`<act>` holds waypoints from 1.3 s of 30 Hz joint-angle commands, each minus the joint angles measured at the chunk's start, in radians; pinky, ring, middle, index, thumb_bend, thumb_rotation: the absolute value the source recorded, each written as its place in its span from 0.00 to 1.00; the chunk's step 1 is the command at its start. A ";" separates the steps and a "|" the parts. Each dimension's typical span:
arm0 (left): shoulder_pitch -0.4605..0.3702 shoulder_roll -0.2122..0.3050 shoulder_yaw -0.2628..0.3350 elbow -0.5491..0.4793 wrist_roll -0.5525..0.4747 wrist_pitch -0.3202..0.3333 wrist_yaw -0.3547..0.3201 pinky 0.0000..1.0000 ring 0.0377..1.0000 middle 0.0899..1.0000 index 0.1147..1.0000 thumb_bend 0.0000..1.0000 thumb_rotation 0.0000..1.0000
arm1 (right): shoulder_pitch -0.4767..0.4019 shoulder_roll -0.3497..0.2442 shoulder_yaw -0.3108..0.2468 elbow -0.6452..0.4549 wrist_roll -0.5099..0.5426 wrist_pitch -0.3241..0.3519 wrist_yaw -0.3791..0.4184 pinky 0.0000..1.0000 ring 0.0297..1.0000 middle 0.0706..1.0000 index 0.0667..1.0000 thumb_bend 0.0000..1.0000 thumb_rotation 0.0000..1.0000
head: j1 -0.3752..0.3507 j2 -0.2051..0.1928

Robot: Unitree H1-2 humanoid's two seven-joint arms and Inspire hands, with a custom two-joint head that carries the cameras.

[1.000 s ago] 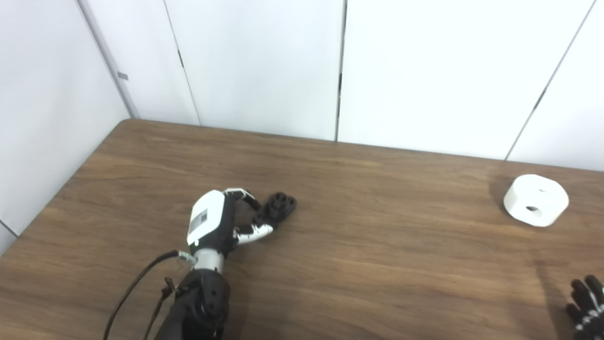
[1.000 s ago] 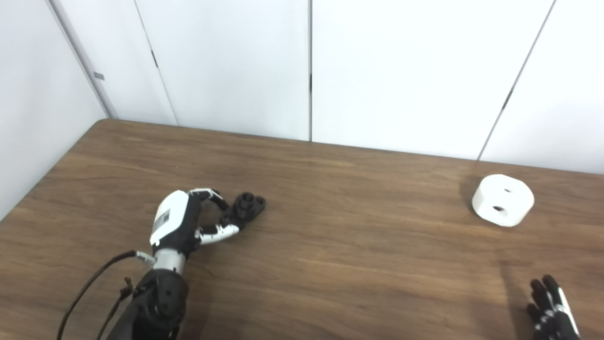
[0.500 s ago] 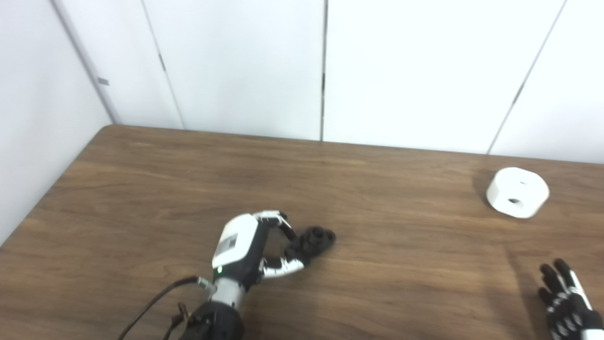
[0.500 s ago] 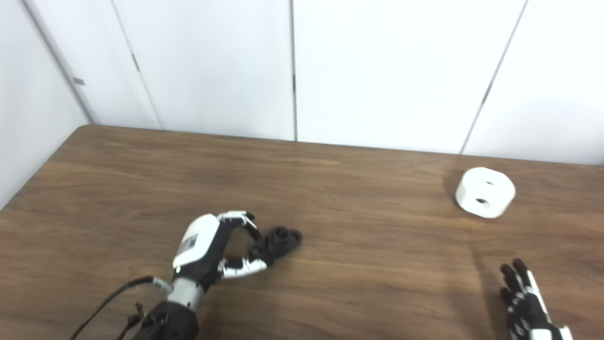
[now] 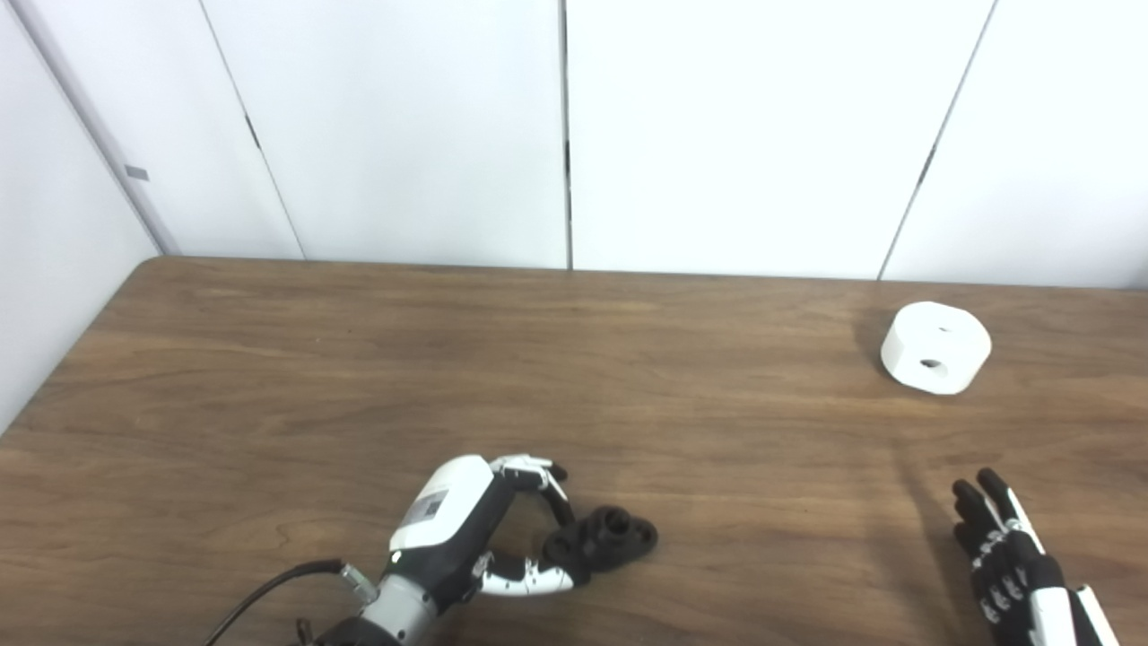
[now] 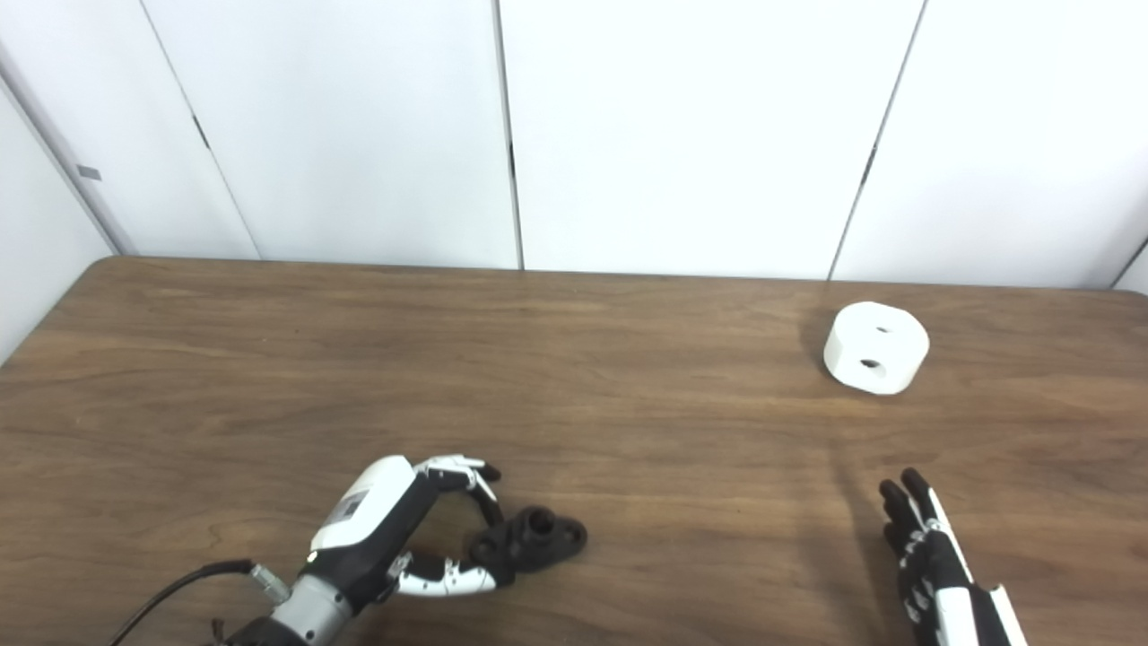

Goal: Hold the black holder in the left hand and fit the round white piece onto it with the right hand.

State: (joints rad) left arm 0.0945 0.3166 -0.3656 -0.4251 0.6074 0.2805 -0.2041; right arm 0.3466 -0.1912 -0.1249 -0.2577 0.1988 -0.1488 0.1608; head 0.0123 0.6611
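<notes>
No legible text; only an unreadable grey label on the left hand (image 5: 466,529).

Brown wood-grain table (image 5: 628,377), white panel walls (image 5: 735,135) behind w/ dark vertical seams, even light

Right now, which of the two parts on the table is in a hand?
The black holder, pinched by the left hand. The round white piece sits alone at the far right, beyond the open right hand.

My right hand (image 5: 1013,556) is cut off by the bottom edge at the lower right; the fingers, the back of the hand and part of the wrist show. My left hand (image 6: 386,529) hides the near end of the black holder (image 6: 529,543), and its forearm runs off the bottom edge.
</notes>
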 commanded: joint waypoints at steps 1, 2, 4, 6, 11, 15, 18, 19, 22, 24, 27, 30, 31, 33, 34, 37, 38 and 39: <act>0.043 0.017 -0.028 0.021 -0.041 0.020 -0.088 0.88 0.87 0.78 0.42 0.51 0.04 | 0.008 0.007 0.007 -0.022 -0.005 0.001 -0.004 1.00 0.99 0.96 0.97 0.51 1.00 | -0.008 0.011; 0.049 0.021 -0.031 0.021 -0.043 0.015 -0.094 0.91 0.87 0.78 0.42 0.51 0.04 | 0.009 0.008 0.008 -0.027 -0.005 0.007 -0.005 1.00 0.99 0.96 0.97 0.50 1.00 | -0.008 0.011; 0.061 0.026 -0.035 0.020 -0.048 0.007 -0.100 0.94 0.88 0.79 0.42 0.51 0.04 | 0.011 0.008 0.010 -0.036 -0.004 0.019 -0.007 1.00 0.98 0.96 0.97 0.50 1.00 | -0.015 0.020; 0.071 0.029 -0.039 0.023 -0.044 -0.003 -0.098 0.96 0.89 0.79 0.42 0.51 0.04 | 0.012 0.009 0.010 -0.042 -0.003 0.026 -0.008 1.00 0.98 0.96 0.97 0.50 1.00 | -0.019 0.026; 0.084 0.034 -0.044 0.044 -0.006 -0.030 -0.077 0.96 0.88 0.79 0.42 0.51 0.04 | 0.012 0.007 0.010 -0.051 0.006 0.031 -0.008 1.00 0.99 0.95 0.97 0.48 1.00 | -0.023 0.042; 0.087 0.040 -0.051 0.064 0.069 -0.053 -0.052 0.92 0.87 0.78 0.42 0.51 0.04 | 0.013 0.004 0.010 -0.063 0.002 0.049 -0.011 1.00 1.00 0.95 0.98 0.50 1.00 | -0.026 0.057; 0.080 0.052 -0.068 0.072 0.176 -0.069 -0.048 0.89 0.85 0.76 0.42 0.52 0.05 | 0.012 0.006 0.010 -0.076 -0.003 0.069 -0.018 1.00 1.00 0.95 0.98 0.51 1.00 | -0.028 0.060; 0.080 0.053 -0.072 0.073 0.207 -0.077 -0.044 0.88 0.84 0.76 0.42 0.52 0.05 | 0.012 0.007 0.009 -0.080 -0.008 0.076 -0.022 1.00 0.99 0.95 0.97 0.51 1.00 | -0.028 0.060; 0.082 0.047 -0.080 0.067 0.272 -0.088 -0.042 0.88 0.84 0.75 0.42 0.52 0.05 | 0.012 0.009 0.009 -0.085 -0.015 0.088 -0.027 1.00 0.99 0.95 0.97 0.54 1.00 | -0.028 0.060; 0.084 0.036 -0.082 0.065 0.301 -0.092 -0.032 0.88 0.84 0.75 0.42 0.52 0.05 | 0.012 0.009 0.007 -0.086 -0.015 0.089 -0.028 1.00 0.99 0.94 0.97 0.55 1.00 | -0.031 0.061; 0.087 0.015 -0.085 0.070 0.328 -0.100 -0.006 0.88 0.83 0.74 0.42 0.52 0.05 | 0.010 0.010 0.005 -0.084 -0.020 0.086 -0.030 1.00 0.98 0.94 0.97 0.55 1.00 | -0.034 0.060; 0.081 -0.010 -0.083 0.088 0.336 -0.108 0.024 0.88 0.83 0.74 0.42 0.52 0.05 | 0.008 0.009 0.003 -0.077 -0.020 0.079 -0.030 1.00 0.98 0.93 0.97 0.55 1.00 | -0.036 0.058; 0.076 -0.019 -0.081 0.099 0.336 -0.113 0.038 0.88 0.83 0.74 0.42 0.52 0.05 | 0.008 0.009 0.002 -0.075 -0.019 0.076 -0.029 1.00 0.98 0.93 0.97 0.54 1.00 | -0.035 0.057; 0.070 -0.029 -0.078 0.115 0.335 -0.122 0.055 0.88 0.82 0.74 0.42 0.52 0.05 | 0.007 0.008 0.001 -0.072 -0.017 0.075 -0.028 1.00 0.97 0.93 0.96 0.54 1.00 | -0.037 0.057; 0.065 -0.032 -0.076 0.125 0.335 -0.126 0.062 0.88 0.82 0.74 0.42 0.52 0.05 | 0.008 0.007 0.001 -0.073 -0.019 0.078 -0.028 1.00 0.97 0.94 0.96 0.54 1.00 | -0.037 0.057; 0.049 -0.041 -0.074 0.154 0.338 -0.134 0.077 0.88 0.83 0.75 0.42 0.52 0.05 | 0.009 0.005 0.000 -0.073 -0.018 0.083 -0.027 1.00 0.98 0.94 0.97 0.53 1.00 | -0.044 0.055; 0.044 -0.044 -0.075 0.164 0.338 -0.137 0.084 0.88 0.84 0.75 0.42 0.52 0.05 | 0.009 0.006 0.000 -0.072 -0.019 0.081 -0.028 1.00 0.98 0.94 0.97 0.53 1.00 | -0.044 0.055; 0.039 -0.048 -0.075 0.173 0.338 -0.140 0.091 0.88 0.84 0.75 0.42 0.52 0.05 | 0.009 0.007 -0.001 -0.071 -0.020 0.079 -0.029 1.00 0.97 0.93 0.96 0.53 1.00 | -0.047 0.054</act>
State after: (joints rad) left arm 0.1314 0.2721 -0.4244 -0.3233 0.9115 0.1239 -0.0728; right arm 0.3548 -0.1830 -0.1202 -0.3127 0.1800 -0.0619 0.1380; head -0.0337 0.7148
